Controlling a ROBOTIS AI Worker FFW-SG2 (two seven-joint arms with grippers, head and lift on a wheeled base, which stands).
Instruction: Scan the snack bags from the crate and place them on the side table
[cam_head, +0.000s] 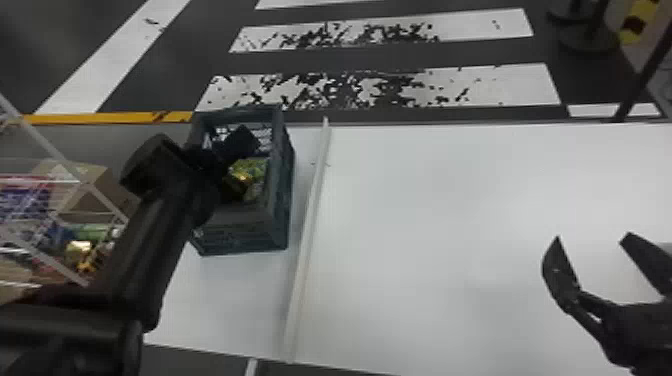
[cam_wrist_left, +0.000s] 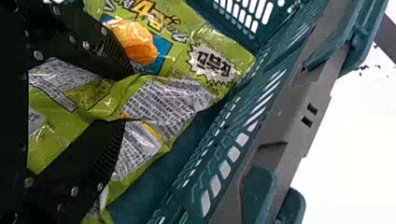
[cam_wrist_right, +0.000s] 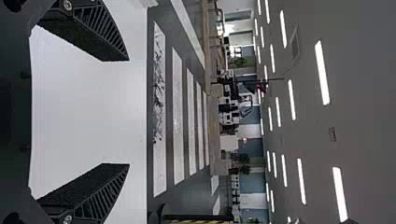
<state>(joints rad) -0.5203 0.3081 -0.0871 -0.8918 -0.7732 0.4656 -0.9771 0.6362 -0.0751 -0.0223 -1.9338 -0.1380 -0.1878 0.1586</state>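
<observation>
Item: black two-fingered left gripper, fingers moderately apart astride one shiny green printed snack bag, inside the blue-green perforated plastic crate. Handling: close softly on loose film, lift clear.

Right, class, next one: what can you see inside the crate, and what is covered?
Inside the crate lie green, printed snack bags. The left claw hides part of them, and whatever lies beneath them is covered.

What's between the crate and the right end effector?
A pale strip, then bare white table, from crate to right end effector, as the head view shows.
</observation>
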